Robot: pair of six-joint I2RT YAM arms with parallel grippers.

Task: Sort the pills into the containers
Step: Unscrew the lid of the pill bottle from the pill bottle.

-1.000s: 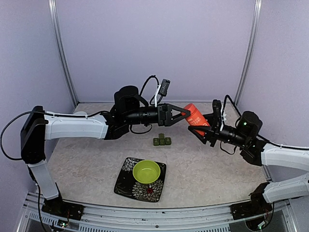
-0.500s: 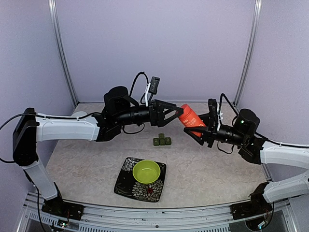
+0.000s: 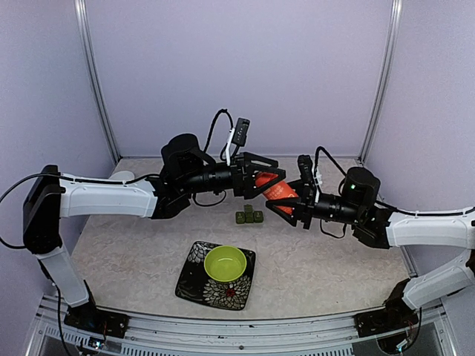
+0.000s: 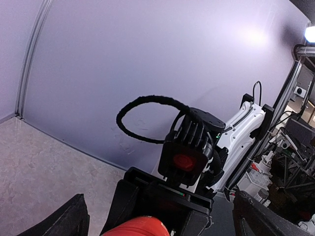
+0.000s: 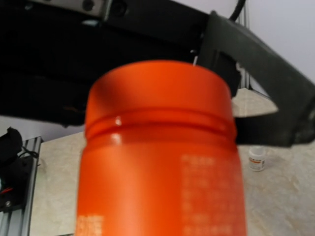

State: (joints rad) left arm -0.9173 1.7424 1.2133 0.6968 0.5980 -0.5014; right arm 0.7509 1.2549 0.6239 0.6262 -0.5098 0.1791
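Note:
The orange bottle (image 3: 269, 185) is held in the air, tilted, above the table's middle. My right gripper (image 3: 288, 202) is shut on its lower body. In the right wrist view the bottle (image 5: 160, 157) fills the frame and hides my fingers. My left gripper (image 3: 272, 180) is open, its jaws standing on either side of the bottle's cap end without closing on it. In the left wrist view the cap (image 4: 140, 227) sits low between the wide-spread fingers (image 4: 74, 216). The dark green pillbox (image 3: 249, 216) lies on the table just below the bottle. No loose pills show.
A lime-green bowl (image 3: 225, 263) sits on a black floral plate (image 3: 194, 280) near the front. A small white bottle (image 5: 257, 158) stands on the table in the right wrist view. Metal frame posts stand at the back corners.
My right arm has carried the orange bottle leftward and lower, into the open jaws of my left gripper. The left gripper has shifted slightly and now straddles the cap end.

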